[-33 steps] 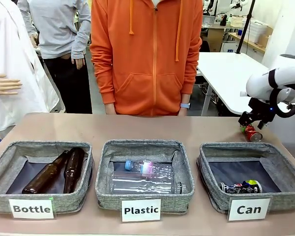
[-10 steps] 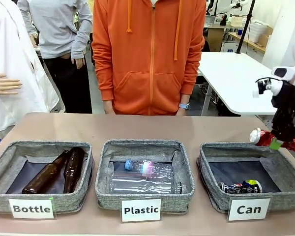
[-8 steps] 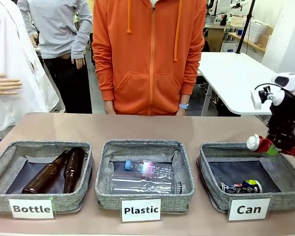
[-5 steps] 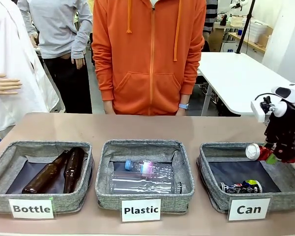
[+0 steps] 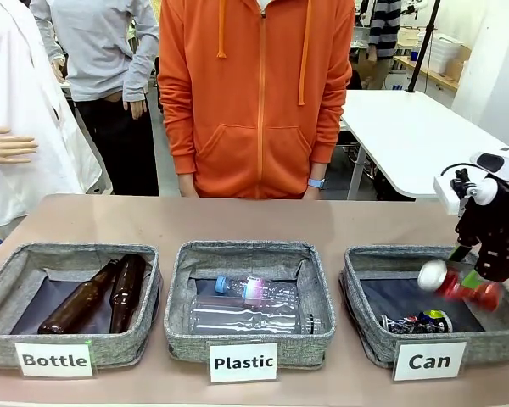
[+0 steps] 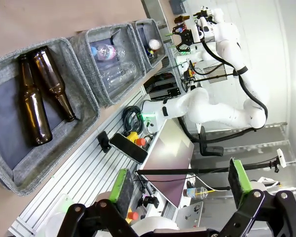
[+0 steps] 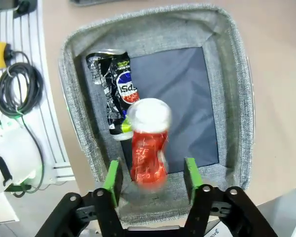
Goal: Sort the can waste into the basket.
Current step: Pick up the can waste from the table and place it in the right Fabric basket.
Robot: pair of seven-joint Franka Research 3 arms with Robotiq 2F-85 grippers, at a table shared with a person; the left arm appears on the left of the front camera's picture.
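Front view: your right jaws (image 5: 475, 278) stand open over the "Can" basket (image 5: 365, 326), the blurred shiny red can (image 5: 454, 285) loose just below them; "Plastic" basket (image 5: 248, 346) well left.

Left wrist: your left jaws (image 6: 180, 187) gape wide, empty.

Right wrist: the black can (image 7: 113, 94) lies beyond the jaws, inside.

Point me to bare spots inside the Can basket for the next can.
Free: the dark lining of the Can basket from middle to the wall away from the black can. Crowded: that can's side, where the red can is dropping from the right gripper.
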